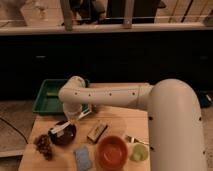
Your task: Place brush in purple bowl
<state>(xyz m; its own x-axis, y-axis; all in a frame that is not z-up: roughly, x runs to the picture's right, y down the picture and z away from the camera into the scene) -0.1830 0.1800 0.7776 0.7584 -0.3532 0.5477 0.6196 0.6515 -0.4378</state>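
The purple bowl (63,135) sits on the left part of the wooden table (117,122). The brush (61,128), slim with a pale white handle, lies slanted across the bowl's top, its upper end pointing toward the gripper. The gripper (83,114) hangs just up and to the right of the bowl, at the end of the white arm (107,96) that reaches in from the right. I cannot tell whether the gripper still touches the brush.
A brown wooden block (96,131) lies right of the bowl. An orange-red bowl (111,152), a pale green cup (139,153), a small fork (131,140), a blue sponge (83,157) and a dark lumpy cluster (44,145) sit along the front. A green tray (46,97) stands behind.
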